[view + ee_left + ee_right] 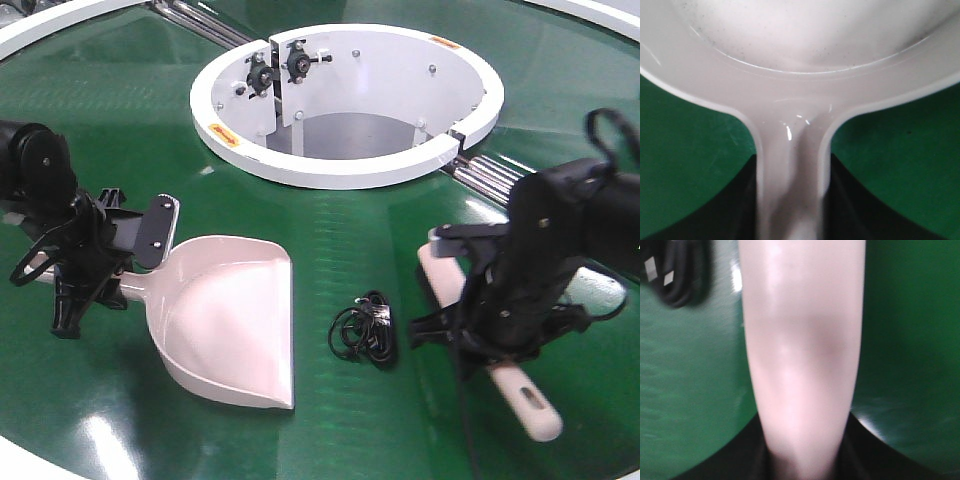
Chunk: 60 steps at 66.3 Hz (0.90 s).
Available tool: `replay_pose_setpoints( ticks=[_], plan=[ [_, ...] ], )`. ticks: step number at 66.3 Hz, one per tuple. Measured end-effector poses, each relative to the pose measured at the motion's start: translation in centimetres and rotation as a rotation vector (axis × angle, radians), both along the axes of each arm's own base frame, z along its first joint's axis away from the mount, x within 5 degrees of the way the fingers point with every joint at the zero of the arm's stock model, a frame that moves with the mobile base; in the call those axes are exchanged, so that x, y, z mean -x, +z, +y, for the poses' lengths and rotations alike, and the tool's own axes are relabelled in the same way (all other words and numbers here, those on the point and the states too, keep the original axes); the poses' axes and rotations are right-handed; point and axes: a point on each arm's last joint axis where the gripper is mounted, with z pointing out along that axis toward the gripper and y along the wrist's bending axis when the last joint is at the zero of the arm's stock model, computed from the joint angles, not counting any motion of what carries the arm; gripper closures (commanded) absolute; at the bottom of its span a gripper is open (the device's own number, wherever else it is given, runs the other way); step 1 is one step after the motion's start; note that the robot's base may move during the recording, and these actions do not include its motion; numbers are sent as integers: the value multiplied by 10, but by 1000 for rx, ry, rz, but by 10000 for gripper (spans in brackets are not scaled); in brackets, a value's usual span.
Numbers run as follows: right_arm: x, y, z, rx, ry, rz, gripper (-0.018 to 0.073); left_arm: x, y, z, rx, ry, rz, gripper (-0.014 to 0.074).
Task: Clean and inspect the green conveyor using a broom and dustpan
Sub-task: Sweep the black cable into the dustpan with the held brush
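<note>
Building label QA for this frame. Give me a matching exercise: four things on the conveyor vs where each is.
1 dustpan
2 broom
3 coiled black cable
4 white ring housing

A in the right hand
B loose on the green conveyor, between both tools
C handle in the left hand
D far centre, around an opening

Pairs: 1-C, 2-A, 3-B, 4-D
</note>
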Motion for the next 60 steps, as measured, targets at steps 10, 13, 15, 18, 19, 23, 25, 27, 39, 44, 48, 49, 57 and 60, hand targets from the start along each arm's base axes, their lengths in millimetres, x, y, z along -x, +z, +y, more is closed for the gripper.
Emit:
replay_pose_setpoints(
  ticks=[10,13,15,18,19,23,25,27,39,44,48,49,57,60],
  plan=[
    [0,-18,11,-4,-37,80,564,0,0,0,0,0,0,603],
    [0,-23,15,-13,-41,101,564,0,0,0,0,0,0,603],
    [0,-25,17,-21,-43,108,564,0,0,0,0,0,0,603],
    [1,-28,21,-30,-41,119,564,0,0,0,0,0,0,603],
    [1,-29,22,-34,-41,121,564,0,0,0,0,0,0,603],
    [2,-31,27,-47,-39,126,564,0,0,0,0,0,0,603],
    [2,-33,30,-52,-38,128,564,0,0,0,0,0,0,603],
    [2,-34,32,-61,-40,132,564,0,0,0,0,0,0,603],
    [-5,-38,42,-105,-28,161,564,0,0,0,0,0,0,603],
    [-10,-37,46,-123,-19,167,564,0,0,0,0,0,0,603],
    [-14,-37,51,-132,-9,178,564,0,0,0,0,0,0,603],
    [-14,-37,52,-135,-5,180,564,0,0,0,0,0,0,603],
    [-20,-38,66,-141,33,200,564,0,0,0,0,0,0,603],
    [-22,-38,74,-145,53,209,564,0,0,0,0,0,0,603]
  ],
)
